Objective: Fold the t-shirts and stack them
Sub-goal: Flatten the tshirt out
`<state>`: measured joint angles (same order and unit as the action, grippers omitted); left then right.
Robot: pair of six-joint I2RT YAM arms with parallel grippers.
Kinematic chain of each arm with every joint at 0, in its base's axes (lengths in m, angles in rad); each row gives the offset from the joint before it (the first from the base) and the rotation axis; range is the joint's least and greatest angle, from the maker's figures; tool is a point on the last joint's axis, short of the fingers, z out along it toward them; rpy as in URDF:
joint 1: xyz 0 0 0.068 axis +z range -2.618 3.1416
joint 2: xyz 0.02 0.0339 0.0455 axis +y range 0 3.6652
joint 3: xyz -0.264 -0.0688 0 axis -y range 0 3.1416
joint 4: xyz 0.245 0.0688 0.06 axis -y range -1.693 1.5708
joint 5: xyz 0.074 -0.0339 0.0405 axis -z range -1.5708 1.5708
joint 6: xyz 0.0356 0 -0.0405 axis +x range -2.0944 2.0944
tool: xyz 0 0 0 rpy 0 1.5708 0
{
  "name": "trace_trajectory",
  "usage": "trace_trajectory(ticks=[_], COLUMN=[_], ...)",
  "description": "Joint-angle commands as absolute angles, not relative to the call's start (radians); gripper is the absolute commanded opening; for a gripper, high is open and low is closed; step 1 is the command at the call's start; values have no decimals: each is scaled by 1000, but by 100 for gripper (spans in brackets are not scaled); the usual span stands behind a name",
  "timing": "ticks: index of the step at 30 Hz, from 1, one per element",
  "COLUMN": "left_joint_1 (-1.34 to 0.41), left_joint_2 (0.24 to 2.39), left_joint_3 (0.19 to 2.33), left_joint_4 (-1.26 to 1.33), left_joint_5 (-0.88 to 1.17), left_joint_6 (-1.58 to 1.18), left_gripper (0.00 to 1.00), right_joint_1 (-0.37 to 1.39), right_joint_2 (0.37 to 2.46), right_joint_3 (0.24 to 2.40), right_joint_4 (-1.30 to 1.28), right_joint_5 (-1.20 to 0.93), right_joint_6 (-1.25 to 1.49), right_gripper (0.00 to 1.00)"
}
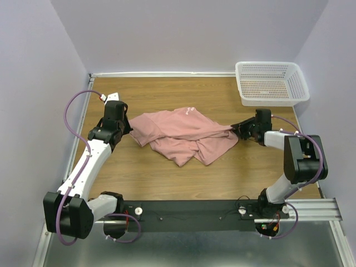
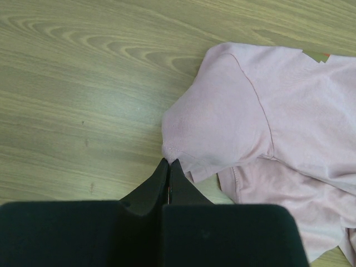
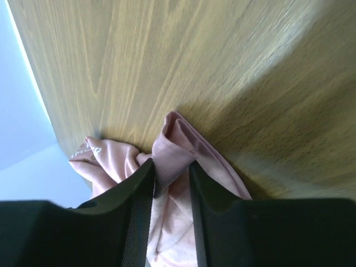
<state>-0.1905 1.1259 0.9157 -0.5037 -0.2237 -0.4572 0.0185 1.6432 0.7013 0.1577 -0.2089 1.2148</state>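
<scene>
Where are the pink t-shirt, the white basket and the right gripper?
pink t-shirt (image 1: 183, 136), top view, middle of the cloth.
white basket (image 1: 272, 101), top view, near wall.
right gripper (image 3: 171, 169), right wrist view, between fingertips.

I'm working in a robot lab cell: plain lilac walls (image 1: 33, 67) box in a wood-grain desk (image 1: 167, 178), with the left arm (image 1: 89, 158) and right arm (image 1: 300, 156) bolted to a black rail (image 1: 189, 207).

My wood-grain bench (image 1: 167, 183) is closed in by pale lilac walls (image 1: 194, 33) behind and beside it; before it, grey sheet metal (image 1: 194, 250), perhaps.
</scene>
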Motion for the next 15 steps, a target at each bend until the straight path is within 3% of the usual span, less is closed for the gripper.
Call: trace_trajectory(ticks=[1,15], left_joint_1=[-184,-186], left_joint_2=[1124,1127], left_joint_3=[928,942], left_joint_4=[-509,-514], left_joint_5=[-241,-255], left_joint_6=[-453,-440], left_gripper=[0,0], right_joint_1=[20,18], right_joint_2=[1617,1582], right_joint_3=[684,673], right_joint_4=[179,147], right_joint_5=[-137,-52], right_joint_6=[1224,1151], right_gripper=[35,10])
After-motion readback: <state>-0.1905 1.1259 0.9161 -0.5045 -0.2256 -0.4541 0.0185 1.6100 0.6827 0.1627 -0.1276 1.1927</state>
